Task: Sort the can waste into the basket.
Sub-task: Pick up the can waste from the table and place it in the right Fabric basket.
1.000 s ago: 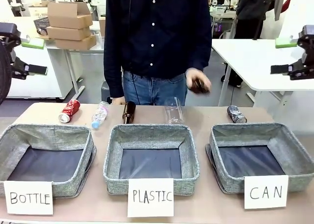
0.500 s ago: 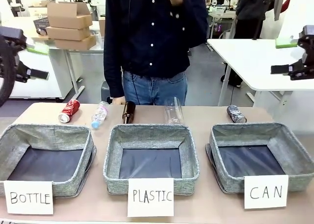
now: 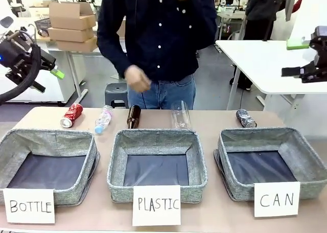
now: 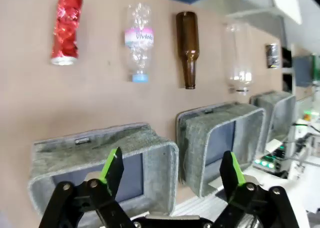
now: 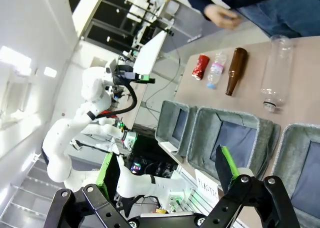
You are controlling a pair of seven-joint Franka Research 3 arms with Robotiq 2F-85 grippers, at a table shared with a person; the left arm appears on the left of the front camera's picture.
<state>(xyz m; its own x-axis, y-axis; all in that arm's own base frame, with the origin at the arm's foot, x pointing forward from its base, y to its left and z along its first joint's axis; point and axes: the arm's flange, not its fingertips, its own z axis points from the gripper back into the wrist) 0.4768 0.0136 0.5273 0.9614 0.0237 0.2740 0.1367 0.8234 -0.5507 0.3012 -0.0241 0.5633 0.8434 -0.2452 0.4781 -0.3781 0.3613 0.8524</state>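
A dented red can (image 3: 71, 115) (image 4: 66, 29) (image 5: 201, 67) lies at the table's far left. At the far right, just behind the grey CAN basket (image 3: 237, 189) (image 4: 280, 113), lies a dark silvery can (image 3: 246, 118) (image 4: 272, 55). My left gripper (image 3: 48, 79) (image 4: 172, 168) hangs open, high above the left end of the table and holding nothing. Open as well, my right gripper (image 3: 292, 58) (image 5: 169, 169) stays high off the table's right side, far from both cans.
Grey bins marked BOTTLE (image 3: 10, 141) and PLASTIC (image 3: 115, 184) stand left of the CAN basket. A small plastic bottle (image 3: 103, 119), a brown glass bottle (image 3: 134, 115) and a clear bottle (image 3: 181, 115) lie along the far edge. A person stands behind, one hand (image 3: 137, 79) above the table.
My left arm has swung and tilted, turning its gripper down toward the table. The person lifted one hand to the chest and raised the other off the table. The right arm has not moved.
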